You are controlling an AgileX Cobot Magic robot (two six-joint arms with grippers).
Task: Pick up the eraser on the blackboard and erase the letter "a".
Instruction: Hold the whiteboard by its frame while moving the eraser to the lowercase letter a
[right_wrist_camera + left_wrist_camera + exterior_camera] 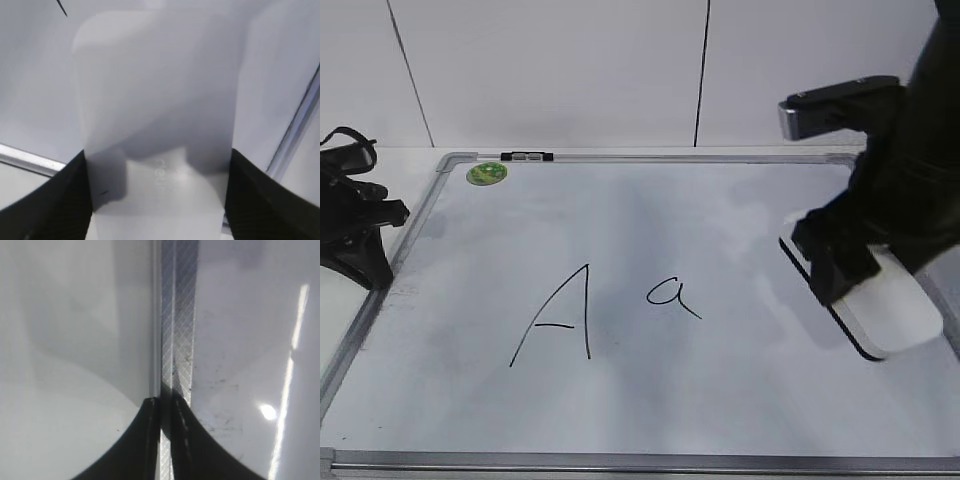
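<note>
right gripper (850, 262) – jaws clamped on eraser (892, 312), at 3 o'clock on the board (720, 420) | eraser well apart from "a" (672, 295), which sits right of "A" (555, 315) | left gripper (166, 440) – jaws together over board's 9 o'clock frame edge | green sticker (487, 173) at 11 o'clock

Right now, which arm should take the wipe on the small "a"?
Right. The right gripper straddles the eraser, fingers at both its sides, well to the right of the letter "a". The left gripper sits shut at the blackboard's left edge, holding nothing.
</note>
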